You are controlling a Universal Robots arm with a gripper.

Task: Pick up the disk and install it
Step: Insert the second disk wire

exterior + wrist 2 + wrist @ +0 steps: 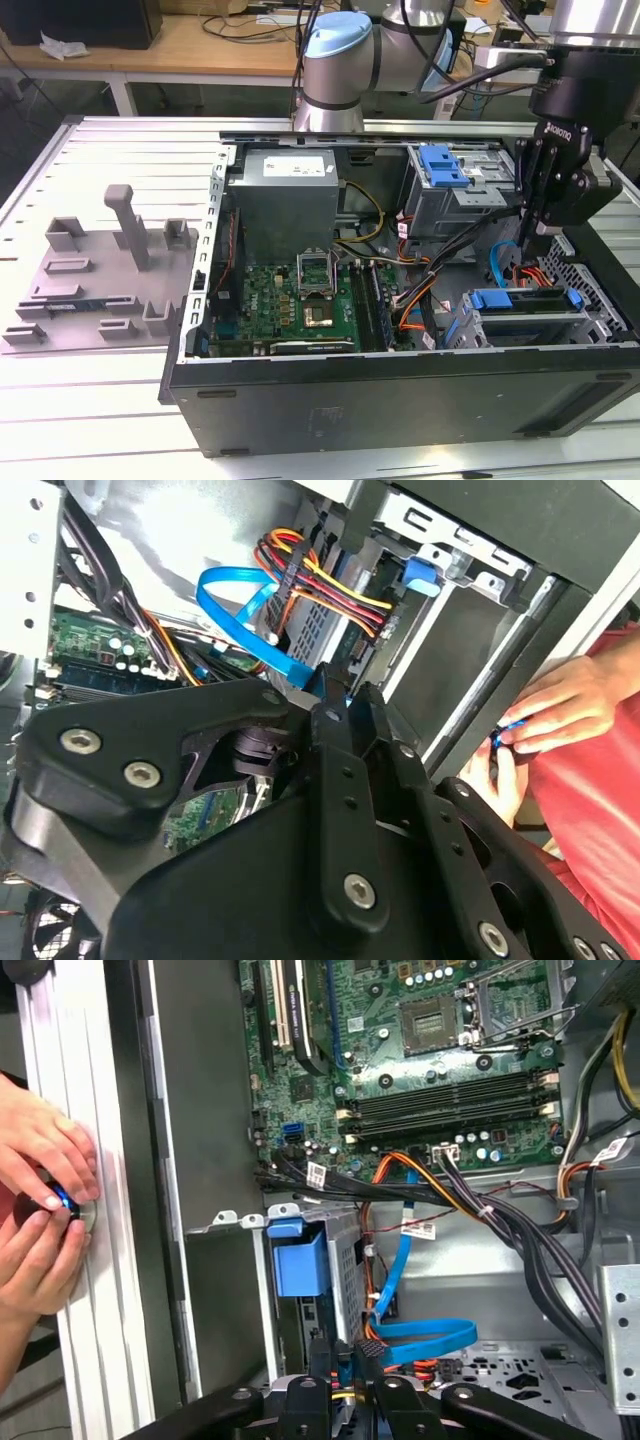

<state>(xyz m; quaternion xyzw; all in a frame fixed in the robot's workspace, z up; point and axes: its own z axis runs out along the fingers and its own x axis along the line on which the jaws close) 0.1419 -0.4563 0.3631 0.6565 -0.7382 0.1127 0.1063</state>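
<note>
The disk [522, 299], with its blue plastic frame, sits edge-up in the metal drive cage [530, 325] at the front corner of the open computer case, on the exterior view's right. In the first wrist view the frame's blue end [298, 1263] shows at the top of that cage. My gripper [536, 238] hangs just above the cage, its black fingers pointing down over the disk's far end. The fingers [320, 1365] stand close together in both wrist views, and the gripper [347, 692] is only part shut. A blue flat cable [420, 1338] curls just beyond the fingertips.
The case holds a green motherboard [300, 300], a grey power supply [285, 195], an upper drive bay with a blue latch [445, 165] and bundles of orange and black wires [500, 1210]. A person's hands [40, 1210] rest on the table rail outside the case. A grey fixture [100, 270] lies at the exterior view's left.
</note>
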